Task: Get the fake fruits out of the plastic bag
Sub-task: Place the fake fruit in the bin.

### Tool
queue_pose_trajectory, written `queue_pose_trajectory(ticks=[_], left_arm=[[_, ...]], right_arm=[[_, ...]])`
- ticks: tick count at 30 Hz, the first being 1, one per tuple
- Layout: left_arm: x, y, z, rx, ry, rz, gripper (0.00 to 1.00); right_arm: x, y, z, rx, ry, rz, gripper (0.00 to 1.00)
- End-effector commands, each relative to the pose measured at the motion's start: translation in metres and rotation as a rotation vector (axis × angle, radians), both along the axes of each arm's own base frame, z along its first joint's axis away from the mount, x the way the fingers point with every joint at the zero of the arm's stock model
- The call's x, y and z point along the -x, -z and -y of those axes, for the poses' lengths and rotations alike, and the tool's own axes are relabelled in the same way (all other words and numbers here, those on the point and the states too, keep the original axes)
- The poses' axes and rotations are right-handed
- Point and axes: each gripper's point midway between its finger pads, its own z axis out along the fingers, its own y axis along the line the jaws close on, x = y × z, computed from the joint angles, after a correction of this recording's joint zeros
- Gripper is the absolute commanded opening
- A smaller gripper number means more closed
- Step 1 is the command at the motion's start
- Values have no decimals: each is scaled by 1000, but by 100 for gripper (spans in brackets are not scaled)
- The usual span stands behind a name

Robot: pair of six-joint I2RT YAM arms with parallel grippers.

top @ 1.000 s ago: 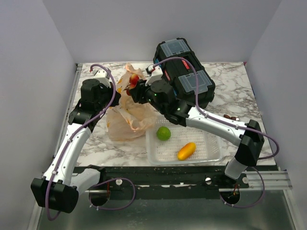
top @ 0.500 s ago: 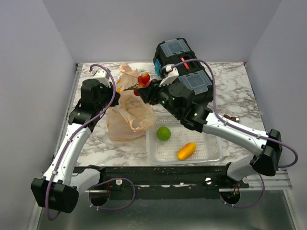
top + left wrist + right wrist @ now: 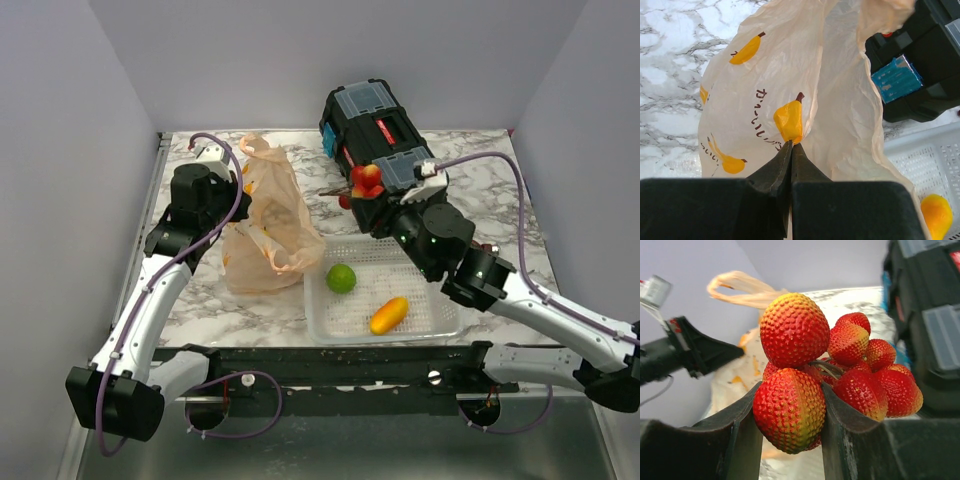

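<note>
The plastic bag (image 3: 268, 220), thin peach-tan film printed with yellow bananas, stands crumpled on the marble at the left. My left gripper (image 3: 240, 196) is shut on a fold of the plastic bag (image 3: 840, 100), its fingertips (image 3: 791, 145) pinched together on the film. A bunch of bumpy red berries (image 3: 363, 179) on a brown stem hangs in the air to the right of the bag, in front of the black case. My right gripper (image 3: 790, 410) is closed part-way on that bunch (image 3: 850, 355). What lies inside the bag is hidden.
A black toolbox (image 3: 385, 135) with clear lids stands at the back, close behind the berries. A white mesh basket (image 3: 440, 300) at the front holds a green ball (image 3: 341, 278) and an orange oblong fruit (image 3: 388, 315). Grey walls close in both sides.
My right arm has drawn away from the bag's mouth to the right, carrying the berry bunch clear of the bag. The left gripper has kept its pinch on the bag.
</note>
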Motion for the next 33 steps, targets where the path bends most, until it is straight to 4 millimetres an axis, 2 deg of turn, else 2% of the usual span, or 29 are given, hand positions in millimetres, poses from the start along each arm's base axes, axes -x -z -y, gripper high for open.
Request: queue_pose_trajectory(ticks=[1, 4, 9, 11, 16, 22, 33], left_arm=[[-5, -7, -4, 3, -18, 10, 0], [-4, -10, -1, 14, -2, 11, 0], [-2, -11, 3, 29, 14, 7, 0], [-2, -11, 4, 35, 18, 13, 0], [-2, -11, 6, 41, 28, 3, 0], [-2, -10, 6, 41, 29, 1, 0], [-1, -10, 7, 49, 33, 4, 0]], right_arm=[[5, 34, 49, 76, 139, -66, 1], [17, 65, 65, 90, 148, -129, 1], [34, 131, 89, 150, 200, -283, 1], [39, 147, 99, 153, 230, -322, 1], [43, 171, 123, 149, 338, -377, 1], [39, 185, 146, 195, 496, -411, 1], [40, 239, 151, 242, 565, -524, 2]])
